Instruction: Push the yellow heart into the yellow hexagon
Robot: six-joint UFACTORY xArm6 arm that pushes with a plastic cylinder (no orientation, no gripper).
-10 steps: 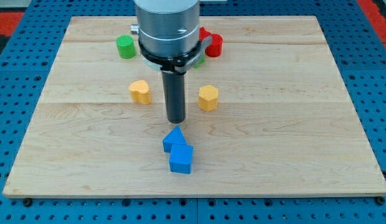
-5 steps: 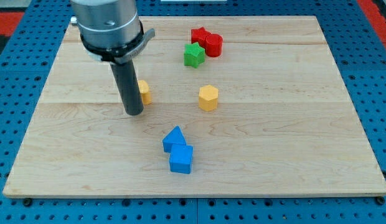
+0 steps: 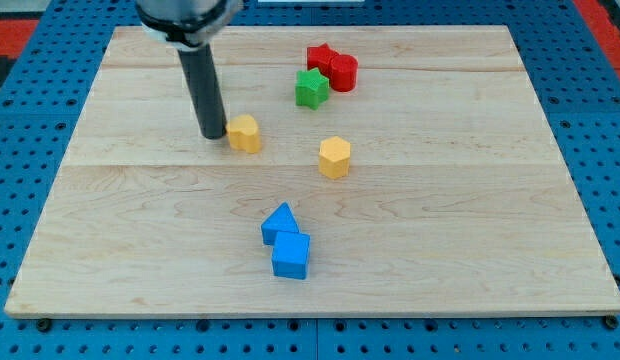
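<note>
- Standing upright over the wooden bench, the dark rod is planting my tip on the boards, right against the 9 o'clock side of the yellow heart.
- The yellow heart is lying a little above the bench's middle, well apart from the yellow hexagon, which is sitting at about 4 o'clock from the heart.
- No jaws are showing on this arm; the rod is ending in a plain tip, so nothing is being pinched.
- The green star is sitting at about 2 o'clock from the heart, touching or nearly touching the red star above it.
- The red cylinder is pressing against the red star's 4 o'clock side, just beside the green star.
- Two blue blocks are lying together toward 6 o'clock on the bench: a blue pointed block, and a blue cube-like block touching it at its 5 o'clock side.
- The bench is resting on a blue perforated base.
</note>
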